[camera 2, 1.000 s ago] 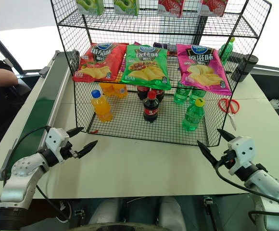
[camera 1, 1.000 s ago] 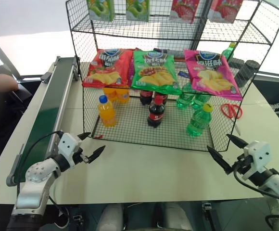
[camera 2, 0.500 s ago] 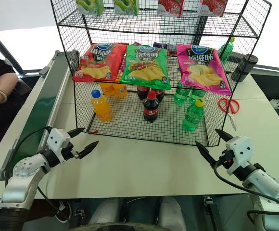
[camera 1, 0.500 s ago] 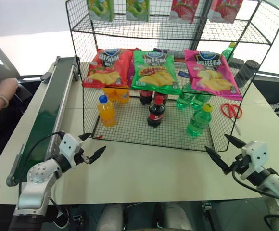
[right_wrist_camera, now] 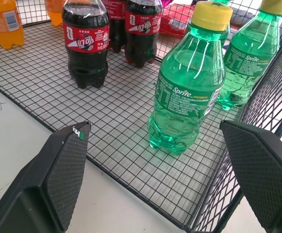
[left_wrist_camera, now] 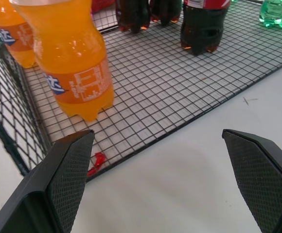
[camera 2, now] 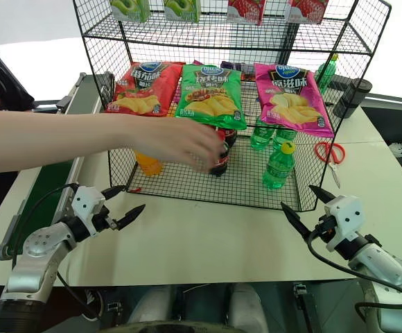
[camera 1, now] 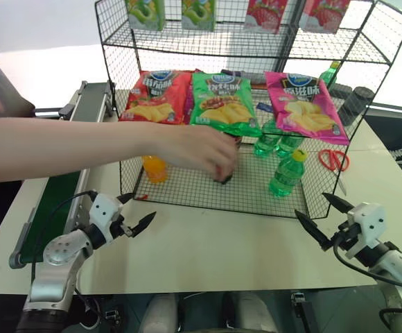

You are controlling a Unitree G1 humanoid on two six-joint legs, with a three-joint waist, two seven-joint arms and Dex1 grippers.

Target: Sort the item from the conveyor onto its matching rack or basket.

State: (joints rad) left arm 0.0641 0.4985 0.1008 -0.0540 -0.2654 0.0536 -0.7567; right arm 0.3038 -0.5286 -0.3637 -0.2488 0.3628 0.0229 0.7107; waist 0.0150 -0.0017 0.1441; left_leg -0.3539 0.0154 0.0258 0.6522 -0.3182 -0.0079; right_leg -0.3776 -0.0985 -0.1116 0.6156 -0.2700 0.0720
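Observation:
The green soda bottle [camera 1: 286, 173] with a yellow cap stands upright in the right part of the black wire rack's [camera 1: 256, 43] base basket; the right wrist view shows it close ahead [right_wrist_camera: 189, 82]. The dark green conveyor [camera 1: 52, 208] runs along the table's left edge. Just in front of the basket's left corner my left gripper [camera 1: 140, 207] hangs open over the white table, holding nothing. Near the basket's right front corner my right gripper [camera 1: 310, 204] is open too, with nothing between its fingers. A person's arm [camera 1: 83, 146] crosses over the conveyor, its hand [camera 1: 208, 149] on the front cola bottle.
In the basket stand an orange-juice bottle [left_wrist_camera: 75, 68], cola bottles [right_wrist_camera: 86, 41] and more green bottles [right_wrist_camera: 248, 53]. Chip bags [camera 1: 223, 100] lie on the middle tier and juice cartons stand above. Red scissors [camera 1: 334, 159] and dark cups [camera 1: 357, 104] sit to the rack's right.
A person's arm has reached in from the left, over the conveyor and into the basket, with the hand on the front cola bottle. Both grippers have stayed where they were, open.

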